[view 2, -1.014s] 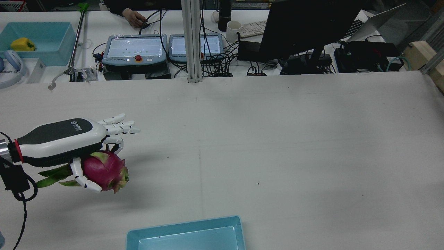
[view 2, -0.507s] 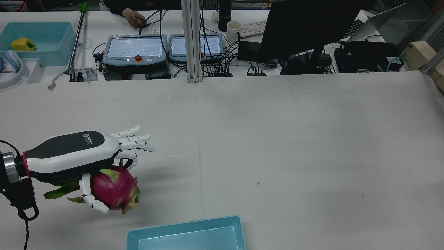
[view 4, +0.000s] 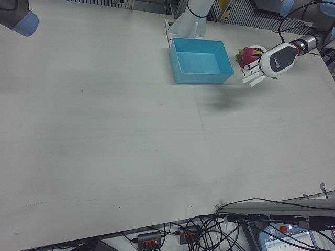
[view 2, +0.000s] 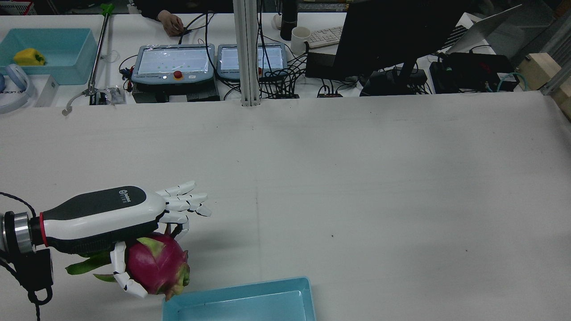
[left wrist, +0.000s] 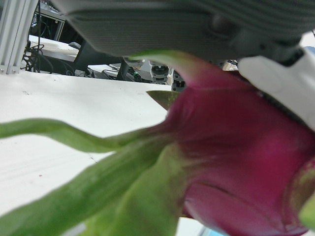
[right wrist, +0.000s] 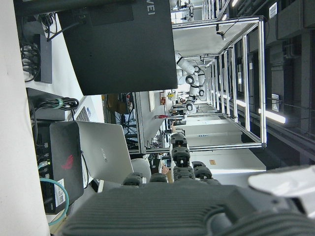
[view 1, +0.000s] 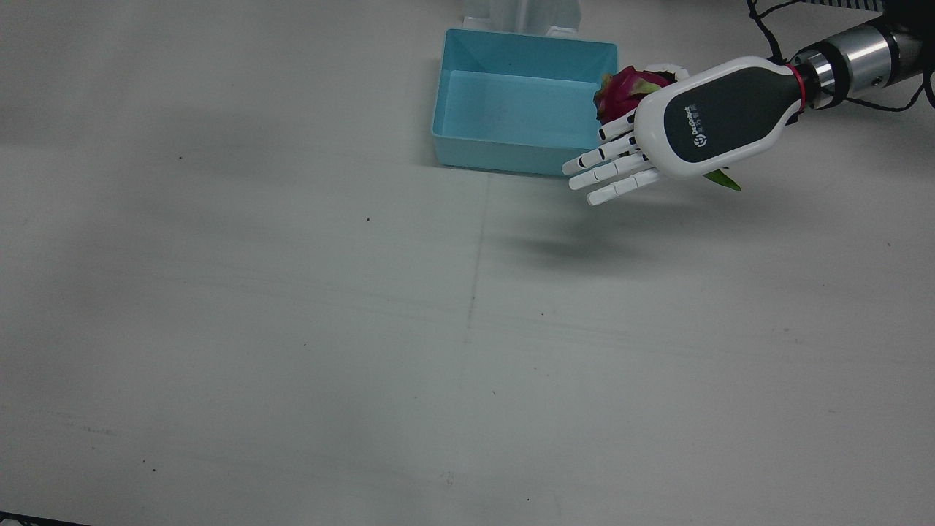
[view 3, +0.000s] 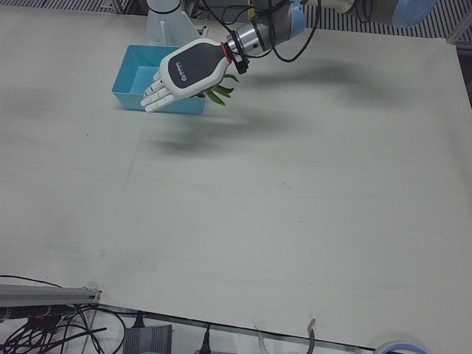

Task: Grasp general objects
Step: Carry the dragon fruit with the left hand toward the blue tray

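A magenta dragon fruit (view 2: 156, 265) with green leaves hangs above the table, and my left hand (view 2: 102, 218) is shut on it from above. Thumb and lower fingers wrap the fruit; the upper fingers (view 2: 185, 200) stick out straight. The fruit sits just left of the light blue tray (view 2: 241, 290) in the rear view. From the front, the fruit (view 1: 621, 88) peeks out behind the left hand (view 1: 701, 117), over the tray's (view 1: 511, 157) right rim. The left hand view is filled by the fruit (left wrist: 246, 162). Of my right hand (right wrist: 187, 201) the dark palm, fingers and white thumb show in its own view.
Beyond the table's far edge are two teach pendants (view 2: 174, 62), a metal post (view 2: 246, 53), a dark monitor (view 2: 388, 35), cables and a second blue bin (view 2: 67, 53) holding a yellow pepper. A person's hand (view 2: 171, 22) rests on that bench.
My left hand has carried the dragon fruit nearer the robot's side of the table and rightward in the rear view, ending beside the blue tray's corner. The grip looks unchanged.
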Robot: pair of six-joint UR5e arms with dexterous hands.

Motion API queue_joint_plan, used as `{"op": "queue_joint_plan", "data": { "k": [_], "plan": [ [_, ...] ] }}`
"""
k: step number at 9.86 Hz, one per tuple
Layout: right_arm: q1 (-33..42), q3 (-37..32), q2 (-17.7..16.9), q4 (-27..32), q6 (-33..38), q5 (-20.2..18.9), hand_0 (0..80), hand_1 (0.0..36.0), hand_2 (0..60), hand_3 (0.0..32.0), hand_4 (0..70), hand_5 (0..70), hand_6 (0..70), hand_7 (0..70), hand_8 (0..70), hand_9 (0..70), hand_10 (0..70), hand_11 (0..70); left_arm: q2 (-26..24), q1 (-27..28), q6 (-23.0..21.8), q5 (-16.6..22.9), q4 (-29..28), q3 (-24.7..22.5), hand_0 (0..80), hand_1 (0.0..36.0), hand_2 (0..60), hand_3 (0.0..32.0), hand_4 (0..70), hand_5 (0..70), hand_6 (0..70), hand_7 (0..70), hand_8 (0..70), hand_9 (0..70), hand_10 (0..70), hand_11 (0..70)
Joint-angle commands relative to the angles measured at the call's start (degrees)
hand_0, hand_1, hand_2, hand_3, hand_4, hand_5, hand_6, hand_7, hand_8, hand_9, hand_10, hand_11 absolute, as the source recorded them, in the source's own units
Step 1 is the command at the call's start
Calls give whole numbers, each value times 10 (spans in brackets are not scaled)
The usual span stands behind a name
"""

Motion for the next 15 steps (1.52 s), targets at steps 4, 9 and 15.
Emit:
{"op": "queue_joint_plan", "data": {
  "k": [4, 9, 15],
  "plan": [
    [0, 0, 0, 0, 0, 0, 0, 0, 0, 0, 0, 0, 0, 0, 0, 0, 0, 0, -1, 32, -126, -1, 0, 11, 505, 187, 406, 0, 561, 700, 113, 214, 122, 28, 0, 0],
    [0, 0, 0, 0, 0, 0, 0, 0, 0, 0, 0, 0, 0, 0, 0, 0, 0, 0, -1, 98, -164, -49, 1, 6, 520, 202, 409, 0, 570, 700, 112, 211, 123, 28, 0, 0],
    [0, 0, 0, 0, 0, 0, 0, 0, 0, 0, 0, 0, 0, 0, 0, 0, 0, 0, -10, 158, -168, -110, -8, 18, 533, 215, 404, 0, 570, 700, 105, 200, 116, 26, 0, 0]
  ]
}}
